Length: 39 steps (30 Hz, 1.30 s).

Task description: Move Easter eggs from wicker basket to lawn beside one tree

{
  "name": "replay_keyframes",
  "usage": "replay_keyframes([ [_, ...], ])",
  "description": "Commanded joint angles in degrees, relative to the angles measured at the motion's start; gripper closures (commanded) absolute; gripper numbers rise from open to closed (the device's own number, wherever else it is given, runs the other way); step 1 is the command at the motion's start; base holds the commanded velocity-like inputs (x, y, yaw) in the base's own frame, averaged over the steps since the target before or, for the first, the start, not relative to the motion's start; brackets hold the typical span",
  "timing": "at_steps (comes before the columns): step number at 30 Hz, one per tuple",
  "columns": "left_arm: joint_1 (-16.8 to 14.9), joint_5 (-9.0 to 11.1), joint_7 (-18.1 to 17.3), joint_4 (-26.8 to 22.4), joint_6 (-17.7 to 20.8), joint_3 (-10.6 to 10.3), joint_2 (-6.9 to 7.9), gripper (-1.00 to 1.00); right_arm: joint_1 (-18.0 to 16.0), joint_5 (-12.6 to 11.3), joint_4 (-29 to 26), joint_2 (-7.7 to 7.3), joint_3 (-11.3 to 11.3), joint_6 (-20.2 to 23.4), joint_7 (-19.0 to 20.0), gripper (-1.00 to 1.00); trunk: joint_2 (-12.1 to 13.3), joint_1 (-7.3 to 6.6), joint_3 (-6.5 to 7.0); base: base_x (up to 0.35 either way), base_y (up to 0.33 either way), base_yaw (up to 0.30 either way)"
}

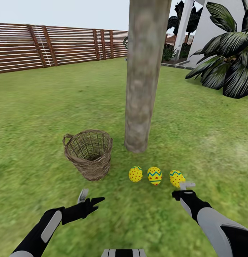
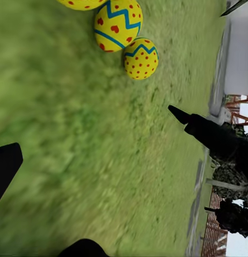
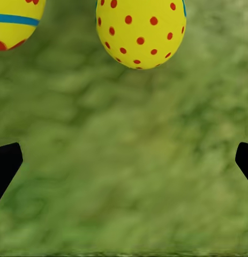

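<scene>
Three yellow Easter eggs with red dots lie in a row on the lawn [image 1: 49, 117] just in front of the tree's grey-brown trunk [image 1: 142, 78]: left egg [image 1: 135, 174], middle egg [image 1: 154, 175], right egg [image 1: 177, 178]. The wicker basket [image 1: 89, 153] stands left of the trunk, and no egg shows inside it. My right gripper [image 1: 184, 190] hangs open just in front of the right egg [image 3: 141, 32], with nothing between its fingers. My left gripper [image 1: 89, 199] is open over bare grass in front of the basket, and its wrist view looks toward the eggs [image 2: 118, 24].
A brown slat fence [image 1: 49, 46] runs along the back left. Dark palm fronds [image 1: 227, 67] and a white house wall [image 1: 217, 28] stand at the back right. Grass stretches to either side of the tree.
</scene>
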Motion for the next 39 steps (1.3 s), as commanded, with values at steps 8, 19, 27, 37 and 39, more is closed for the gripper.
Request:
replay_keyframes([
  [8,0.0,0.4,0.0,0.9,-0.1,-0.1,0.81,-1.0,1.1,0.7,2.1,-0.09,-0.4,0.3,1.8,-1.0,3.2,-1.77,1.4,0.0,0.0,0.0],
  [19,0.0,0.4,0.0,3.7,-0.2,-0.2,2.53,-1.0,3.7,0.8,2.8,-0.01,-0.4,0.3,6.4,-1.0,7.6,-4.19,3.38,0.0,0.0,0.0],
  [27,0.0,0.6,-0.1,9.5,-5.3,-0.3,2.3,-1.0,5.4,0.8,3.9,-0.18,-0.4,0.2,6.5,-1.0,10.8,-5.95,4.81,0.0,0.0,0.0],
  [37,0.0,0.6,-0.1,14.9,-10.2,-0.3,2.06,-1.0,8.0,1.1,4.7,0.12,-0.4,-0.1,6.5,-1.0,14.8,-8.14,6.61,0.0,0.0,0.0],
  [39,0.0,0.6,-0.1,15.1,-10.4,-0.8,1.99,-1.0,8.4,1.1,4.7,0.12,-0.4,-0.1,6.5,-1.0,15.6,-8.58,6.97,0.0,0.0,0.0],
])
